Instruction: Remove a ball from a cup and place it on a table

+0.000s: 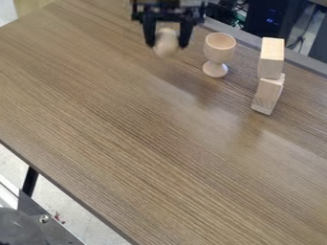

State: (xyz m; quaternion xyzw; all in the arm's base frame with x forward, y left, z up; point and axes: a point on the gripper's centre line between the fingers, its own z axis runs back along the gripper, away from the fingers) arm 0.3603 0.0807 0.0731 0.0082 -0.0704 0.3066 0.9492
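Note:
The black gripper (168, 46) hangs near the top of the view, left of the cup, its two fingers pointing down and shut on a pale wooden ball (166, 41). The ball sits between the fingertips, and its lower part shows below them. To the right, a light wooden cup (220, 48) stands upright on its round foot, apart from the gripper. The cup and the wood-grain table (127, 129) are both in plain sight; whether the ball touches the tabletop, I cannot tell.
Right of the cup, pale wooden blocks (271, 58) stand stacked, the lower part tilted. The table's back edge runs behind them, with dark equipment and cables beyond. A grey metal piece (38, 225) shows at the lower left, past the table's front edge.

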